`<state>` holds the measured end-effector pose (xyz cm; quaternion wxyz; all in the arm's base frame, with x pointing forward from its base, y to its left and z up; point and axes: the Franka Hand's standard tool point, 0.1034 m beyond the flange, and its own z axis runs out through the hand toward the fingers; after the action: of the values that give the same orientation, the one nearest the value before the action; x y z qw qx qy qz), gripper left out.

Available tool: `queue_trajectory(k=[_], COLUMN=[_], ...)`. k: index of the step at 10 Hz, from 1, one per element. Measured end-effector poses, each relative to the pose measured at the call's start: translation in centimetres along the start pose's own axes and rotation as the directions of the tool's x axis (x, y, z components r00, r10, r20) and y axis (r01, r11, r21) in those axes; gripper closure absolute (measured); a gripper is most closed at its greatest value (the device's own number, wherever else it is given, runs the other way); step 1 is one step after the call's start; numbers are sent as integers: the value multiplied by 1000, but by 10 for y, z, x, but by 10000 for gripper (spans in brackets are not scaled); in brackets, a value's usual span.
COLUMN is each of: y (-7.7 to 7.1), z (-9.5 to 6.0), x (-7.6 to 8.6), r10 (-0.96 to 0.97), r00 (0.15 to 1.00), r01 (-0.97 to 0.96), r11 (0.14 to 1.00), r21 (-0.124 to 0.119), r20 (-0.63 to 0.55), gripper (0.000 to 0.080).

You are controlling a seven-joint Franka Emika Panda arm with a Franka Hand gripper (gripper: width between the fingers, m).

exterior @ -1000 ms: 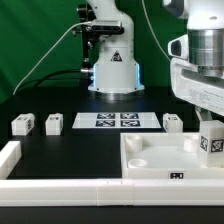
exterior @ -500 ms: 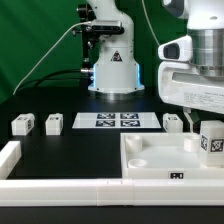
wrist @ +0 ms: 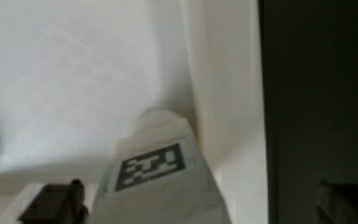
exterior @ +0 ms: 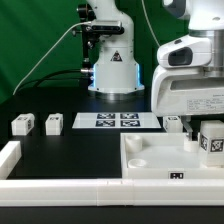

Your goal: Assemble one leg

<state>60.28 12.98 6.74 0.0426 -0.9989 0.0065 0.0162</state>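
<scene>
A: What's changed?
B: Gripper has been opened wide; nothing's held. Leg is left standing in tray, at the corner on the exterior view's right.
A: Meaning?
B: Leg prob. seated; release judged done.

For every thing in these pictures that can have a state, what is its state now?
claw: open, holding nothing
leg in the tray: upright at the tray's corner
tray: flat on the table
three loose legs: lying on the table
</scene>
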Motion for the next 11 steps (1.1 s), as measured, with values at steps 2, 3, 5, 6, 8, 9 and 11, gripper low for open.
queue_trajectory(k=[2,3,5,6,8,9,11], y=[4,4,5,5,8,8,8], z=[0,0,0,0,0,0,0], x=[1,1,1,1,1,1,1], r10=[-232,-272,-265,-265,-262,-262,-209], r00=[973,962,964,964,965,965,978], r01=[232,272,265,265,262,262,209], r11=[973,962,964,964,965,965,978], r21=[0,0,1,1,-2,-1,-1], r20=[0,1,0,0,0,0,0], gripper=[151,151,249,383,502,502,502])
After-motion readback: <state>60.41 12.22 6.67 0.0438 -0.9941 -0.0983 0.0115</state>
